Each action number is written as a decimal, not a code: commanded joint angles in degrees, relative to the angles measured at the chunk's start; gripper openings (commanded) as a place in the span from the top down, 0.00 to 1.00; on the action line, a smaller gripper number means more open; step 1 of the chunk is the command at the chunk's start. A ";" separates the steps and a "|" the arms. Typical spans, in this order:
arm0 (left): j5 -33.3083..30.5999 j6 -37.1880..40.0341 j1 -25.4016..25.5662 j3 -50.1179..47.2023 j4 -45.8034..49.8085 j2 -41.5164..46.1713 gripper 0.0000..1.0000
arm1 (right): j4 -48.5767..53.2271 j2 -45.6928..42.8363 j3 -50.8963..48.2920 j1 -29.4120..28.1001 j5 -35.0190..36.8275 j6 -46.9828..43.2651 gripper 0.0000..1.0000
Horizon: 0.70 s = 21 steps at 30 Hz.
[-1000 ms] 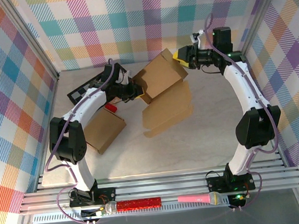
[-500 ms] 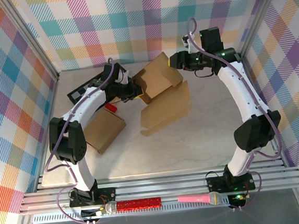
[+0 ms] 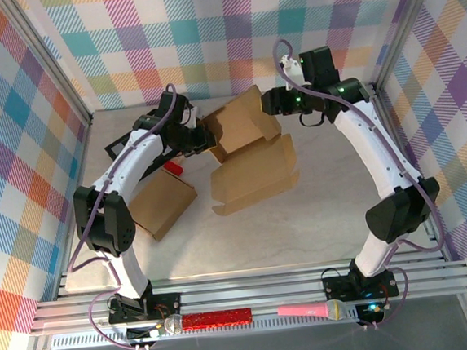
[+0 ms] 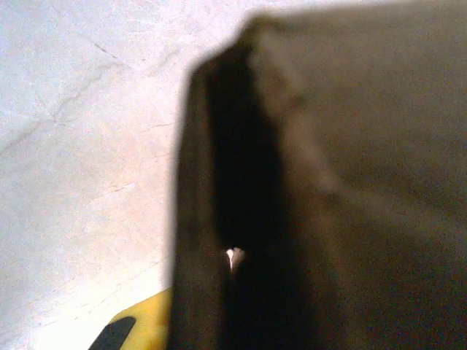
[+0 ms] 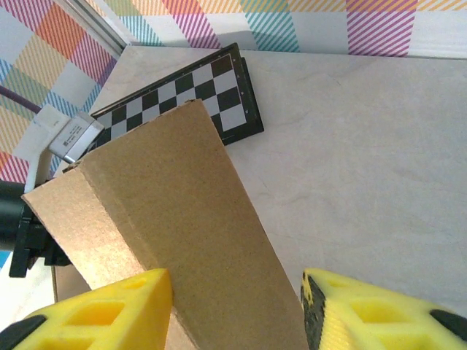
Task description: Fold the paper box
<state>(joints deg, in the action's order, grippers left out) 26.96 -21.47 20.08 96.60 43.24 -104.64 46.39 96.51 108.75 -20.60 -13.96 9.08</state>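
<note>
Your paper box sits in the middle of the table. Your left jaws are clamped tight on its left edge. Your right jaws stand partly apart, yellow fingers flanking its far flap.

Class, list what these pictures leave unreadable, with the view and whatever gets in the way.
Left wrist view: the cardboard box is so close it blurs dark, hiding how the left gripper holds it.
Right wrist view: one of the right gripper's fingers covers part of the cardboard, so contact with the flap is unclear.
Same view: the flap covers part of the checkerboard.
Top view: the red item is too small to name.
</note>
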 commanded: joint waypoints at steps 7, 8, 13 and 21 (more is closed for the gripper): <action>-0.86 2.50 0.84 4.02 5.42 -0.19 1.00 | -2.08 -4.69 -4.88 -0.82 -6.20 -1.19 0.50; -0.90 2.59 0.84 4.12 5.58 -0.20 1.00 | -2.17 -5.08 -5.10 -0.84 -6.87 -1.02 0.50; -0.52 3.06 0.93 4.43 5.88 -0.07 1.00 | -0.73 -4.62 -5.57 -0.84 -7.16 -1.75 0.51; -1.26 4.38 1.67 6.44 8.20 -0.32 1.00 | 0.44 -1.64 -3.31 -0.93 0.17 -2.14 0.53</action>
<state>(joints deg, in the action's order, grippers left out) 25.39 -18.50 20.78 100.47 49.56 -104.64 46.04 93.36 103.63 -21.10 -17.12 8.08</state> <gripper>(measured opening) 0.072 0.475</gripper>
